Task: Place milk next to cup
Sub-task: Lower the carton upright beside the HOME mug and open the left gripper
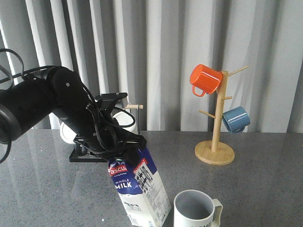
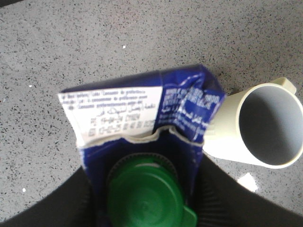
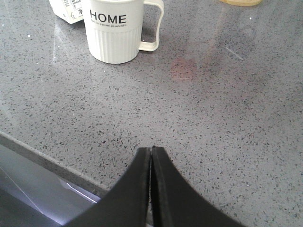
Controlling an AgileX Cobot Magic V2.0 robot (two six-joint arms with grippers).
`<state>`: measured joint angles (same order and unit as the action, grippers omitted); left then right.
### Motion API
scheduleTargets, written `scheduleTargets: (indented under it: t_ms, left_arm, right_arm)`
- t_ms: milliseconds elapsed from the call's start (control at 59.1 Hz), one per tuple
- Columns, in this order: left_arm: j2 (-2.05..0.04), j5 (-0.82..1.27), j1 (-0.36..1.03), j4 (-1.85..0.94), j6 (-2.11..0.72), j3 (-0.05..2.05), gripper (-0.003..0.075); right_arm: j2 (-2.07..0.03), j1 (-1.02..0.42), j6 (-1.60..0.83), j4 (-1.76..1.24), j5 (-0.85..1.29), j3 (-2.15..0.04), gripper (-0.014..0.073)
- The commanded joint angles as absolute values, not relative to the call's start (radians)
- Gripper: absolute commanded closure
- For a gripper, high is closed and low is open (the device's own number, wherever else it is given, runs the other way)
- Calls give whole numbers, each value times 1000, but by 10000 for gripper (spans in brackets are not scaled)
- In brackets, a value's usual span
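left gripper clamps the milk by its gable top, carton tilted on the table just beside the cup; right gripper closed, empty; prob light, crushable cardboard w/ slick sides, so grip low on the body.

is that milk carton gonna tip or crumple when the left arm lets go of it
The milk carton leans in the front view, so it may tip unless set flat first. Its top fold looks creased beside the green cap, so the card likely dents under a squeeze. The HOME cup stands close and could get knocked.
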<state>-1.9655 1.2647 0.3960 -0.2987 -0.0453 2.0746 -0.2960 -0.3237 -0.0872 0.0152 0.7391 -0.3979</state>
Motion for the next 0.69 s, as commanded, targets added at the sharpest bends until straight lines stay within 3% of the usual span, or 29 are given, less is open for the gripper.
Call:
scheduleTargets:
  t_ms: [0,169,676]
  left_arm:
    - [-1917,1249,402,-327,-37,2100,335]
    - [-1917,1249,402,-331,-36,2100,293]
    - [-1915,1249,402,-399,-33,2102,293]
  right_arm:
    - [-303,-324,-87,21,668,-420,604]
    - [-303,-324,-87,21,668,-420,604]
    - [-303,-324,-87,21,668,-420,604]
